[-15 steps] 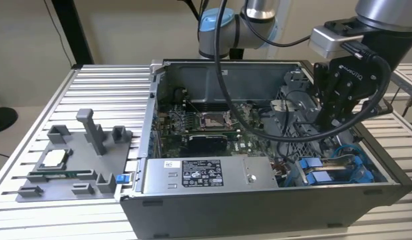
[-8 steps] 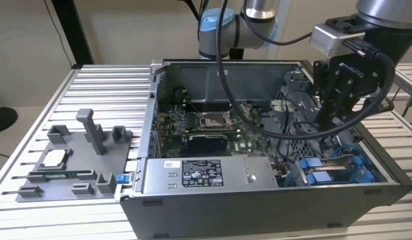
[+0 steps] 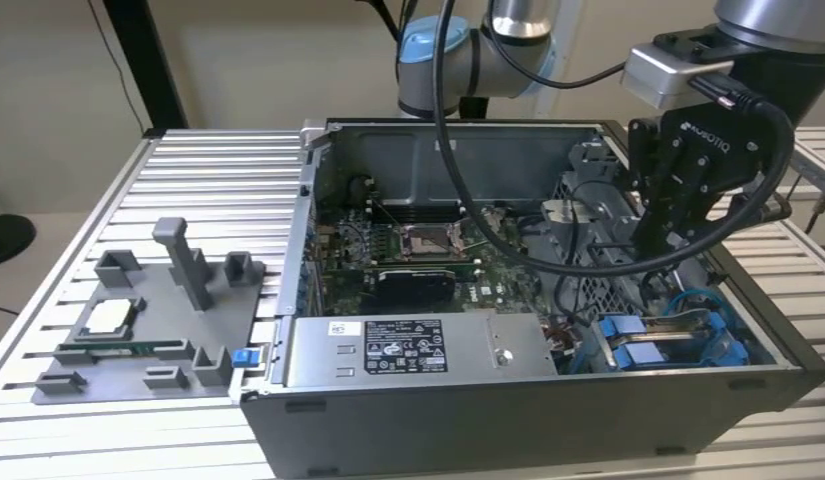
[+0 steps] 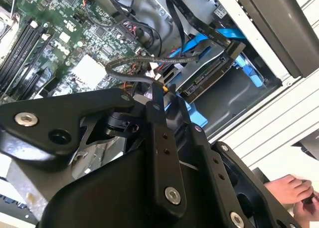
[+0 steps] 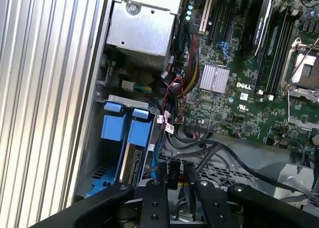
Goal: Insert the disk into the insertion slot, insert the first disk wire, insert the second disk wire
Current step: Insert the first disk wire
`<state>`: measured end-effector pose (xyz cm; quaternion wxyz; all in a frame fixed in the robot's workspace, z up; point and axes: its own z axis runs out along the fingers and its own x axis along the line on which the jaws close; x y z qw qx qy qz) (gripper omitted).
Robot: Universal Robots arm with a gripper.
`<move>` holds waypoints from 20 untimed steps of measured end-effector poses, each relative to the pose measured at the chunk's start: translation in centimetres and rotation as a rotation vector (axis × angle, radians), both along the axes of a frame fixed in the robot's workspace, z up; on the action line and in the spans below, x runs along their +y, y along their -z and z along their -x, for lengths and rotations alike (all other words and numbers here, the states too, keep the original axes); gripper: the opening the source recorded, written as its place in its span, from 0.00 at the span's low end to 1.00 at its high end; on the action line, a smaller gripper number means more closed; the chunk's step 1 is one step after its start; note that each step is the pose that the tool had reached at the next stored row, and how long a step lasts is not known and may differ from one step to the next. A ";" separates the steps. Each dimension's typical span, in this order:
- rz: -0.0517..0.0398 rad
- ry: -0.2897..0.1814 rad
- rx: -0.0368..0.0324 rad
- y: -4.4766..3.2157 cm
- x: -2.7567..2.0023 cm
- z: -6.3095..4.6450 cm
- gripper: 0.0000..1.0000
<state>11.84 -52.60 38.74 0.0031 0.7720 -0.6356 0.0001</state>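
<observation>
- My black two-fingered gripper [image 3: 652, 240] hung inside the open dark grey metal computer case [image 3: 519, 410], toward three o'clock in the exterior view.
- Its fingers [image 5: 152, 202] were closed on a small black plug [image 5: 173, 172] at the end of a thin black wire [image 4: 134, 62]; both wrist views showed the plug pinched between the tips.
- The flat silver-grey disk [image 5: 130, 160] with its bright blue carrier frame sat in the grey metal insertion slot [image 3: 652, 345] with blue rails, at about four o'clock of the case.
- The plug was near the disk's connector edge; I could not tell whether the two touched.
- A flat bright blue cable [image 4: 199, 41] ran just beside the disk.
- The green motherboard [image 3: 486, 285] lay at nine o'clock from my gripper.
- A grey metal power supply box [image 3: 412, 350] with a white sticker lay along the case wall at six o'clock.
- A grey plastic fixture tray [image 3: 145, 320] rested on the ribbed aluminium table [image 3: 212, 170], at nine o'clock of the case.
- A person's hand [image 4: 289, 190] showed outside the case in the second wrist view.
</observation>
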 end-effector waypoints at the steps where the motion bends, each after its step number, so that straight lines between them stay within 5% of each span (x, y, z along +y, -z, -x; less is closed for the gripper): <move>1: 0.0001 0.000 0.0000 0.00 0.00 0.0 1.00; 20: -0.0003 0.002 -0.0029 0.07 0.08 0.2 1.00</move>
